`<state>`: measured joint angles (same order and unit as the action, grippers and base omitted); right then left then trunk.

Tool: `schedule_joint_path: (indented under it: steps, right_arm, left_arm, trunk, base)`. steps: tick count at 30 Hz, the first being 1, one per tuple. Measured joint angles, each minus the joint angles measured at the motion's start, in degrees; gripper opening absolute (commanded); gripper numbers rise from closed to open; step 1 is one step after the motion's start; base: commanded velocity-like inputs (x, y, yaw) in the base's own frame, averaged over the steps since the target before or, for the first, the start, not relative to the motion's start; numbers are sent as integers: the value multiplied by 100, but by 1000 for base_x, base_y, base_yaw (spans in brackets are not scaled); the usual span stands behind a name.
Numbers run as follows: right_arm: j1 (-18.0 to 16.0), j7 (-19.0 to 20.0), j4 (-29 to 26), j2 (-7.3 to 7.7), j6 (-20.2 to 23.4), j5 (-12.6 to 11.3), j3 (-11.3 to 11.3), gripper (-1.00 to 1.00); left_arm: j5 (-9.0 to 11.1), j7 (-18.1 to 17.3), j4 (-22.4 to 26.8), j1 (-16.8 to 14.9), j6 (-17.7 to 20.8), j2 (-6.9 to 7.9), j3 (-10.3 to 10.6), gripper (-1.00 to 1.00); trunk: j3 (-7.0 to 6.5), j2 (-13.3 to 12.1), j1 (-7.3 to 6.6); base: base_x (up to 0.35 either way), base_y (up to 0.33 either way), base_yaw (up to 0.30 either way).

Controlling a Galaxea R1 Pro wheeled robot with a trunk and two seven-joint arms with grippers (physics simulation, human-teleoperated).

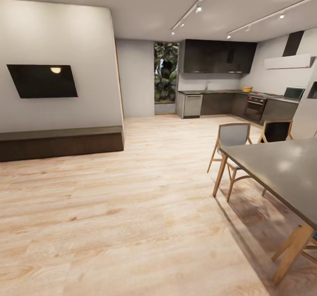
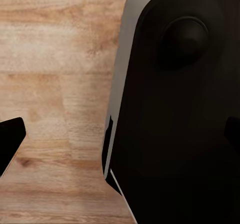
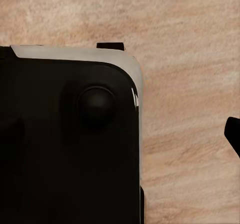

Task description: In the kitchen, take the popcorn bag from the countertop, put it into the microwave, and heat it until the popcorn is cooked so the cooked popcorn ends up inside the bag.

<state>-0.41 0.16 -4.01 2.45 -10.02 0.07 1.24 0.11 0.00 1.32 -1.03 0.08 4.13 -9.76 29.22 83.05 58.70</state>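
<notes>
Far off at the back right lies the kitchen. Its grey countertop [image 1: 219, 92] runs in an L over dark cabinets. A small tan popcorn bag [image 1: 248, 89] sits on it near the corner. Further right on the same counter stands the pale microwave [image 1: 293, 93] with its dark door. My left gripper [image 2: 120, 136] hangs over the wooden floor and my own black base, one fingertip [image 2: 11, 136] at the frame's edge, jaws wide apart and empty. My right gripper [image 3: 120, 134] hangs likewise, a fingertip [image 3: 233, 134] showing.
A grey dining table [image 1: 281, 168] on wooden legs stands at the right, with two chairs [image 1: 232, 137] [image 1: 276, 131] behind it. A low dark bench [image 1: 61, 142] and wall screen [image 1: 42, 81] are at left. Open wood floor [image 1: 145, 190] leads toward the built-in oven [image 1: 255, 107].
</notes>
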Motion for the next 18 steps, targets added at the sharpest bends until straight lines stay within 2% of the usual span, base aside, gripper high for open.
schedule_joint_path:
  steps: [10, 18]
  right_arm:
    - [0, 0, 0, 0, 0, -2, 2, 100]
    - [0, 0, 0, 1, -2, -5, -3, 100]
  left_arm:
    - [3, 0, 0, 0, 0, 0, 3, 100]
    - [3, 1, 0, 0, 0, 0, 4, 100]
  trunk:
    - [0, 0, 0]
    - [0, 0, 0]
  base:
    - [319, 105, 0]
    - [333, 24, 0]
